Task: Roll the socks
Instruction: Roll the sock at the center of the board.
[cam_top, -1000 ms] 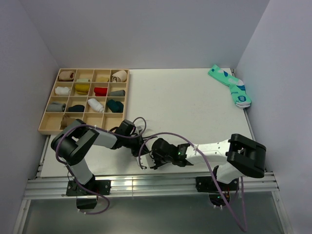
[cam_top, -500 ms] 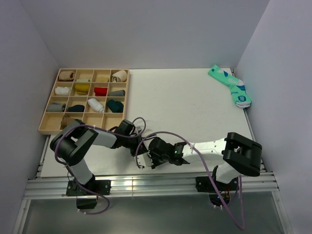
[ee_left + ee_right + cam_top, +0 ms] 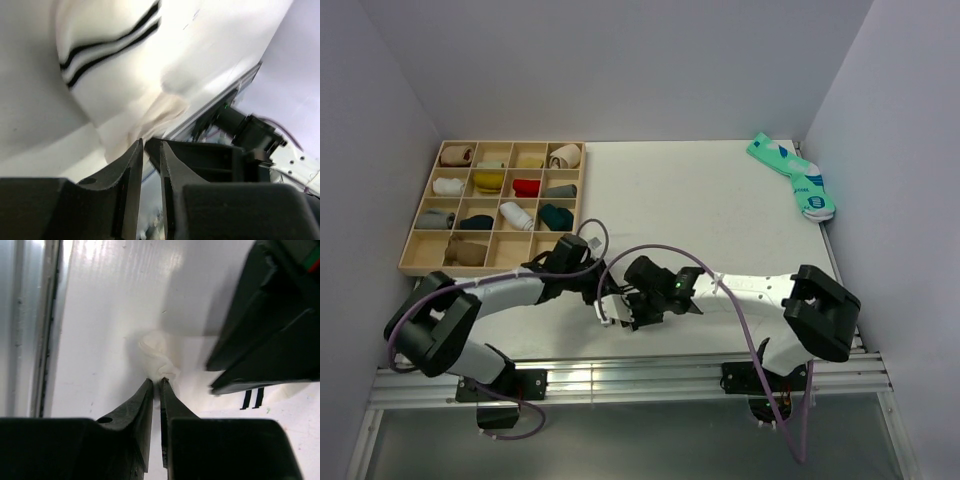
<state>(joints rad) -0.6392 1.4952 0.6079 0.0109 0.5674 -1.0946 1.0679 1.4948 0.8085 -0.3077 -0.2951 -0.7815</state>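
Observation:
The short white sock with dark cuff stripes (image 3: 107, 47) lies near the table's front edge (image 3: 607, 312). My right gripper (image 3: 160, 380) is shut on the sock's bunched end (image 3: 156, 354). My left gripper (image 3: 151, 144) hovers right beside that pinch. Its jaws are nearly together and I see no fabric between them. In the right wrist view the left gripper (image 3: 212, 378) sits over the sock near the stripes (image 3: 252, 397). The teal pair (image 3: 793, 177) lies at the far right corner. The tan-brown sock is in the tray's front left compartment.
A wooden tray (image 3: 420, 268) with rolled socks in several compartments stands at the back left. The metal rail (image 3: 620, 378) runs along the front edge, close to both grippers. Purple cables (image 3: 650, 250) loop over the arms.
The left arm has stretched out, its elbow dropping to the lower left. The right gripper has hardly shifted, with the sock's end in it.

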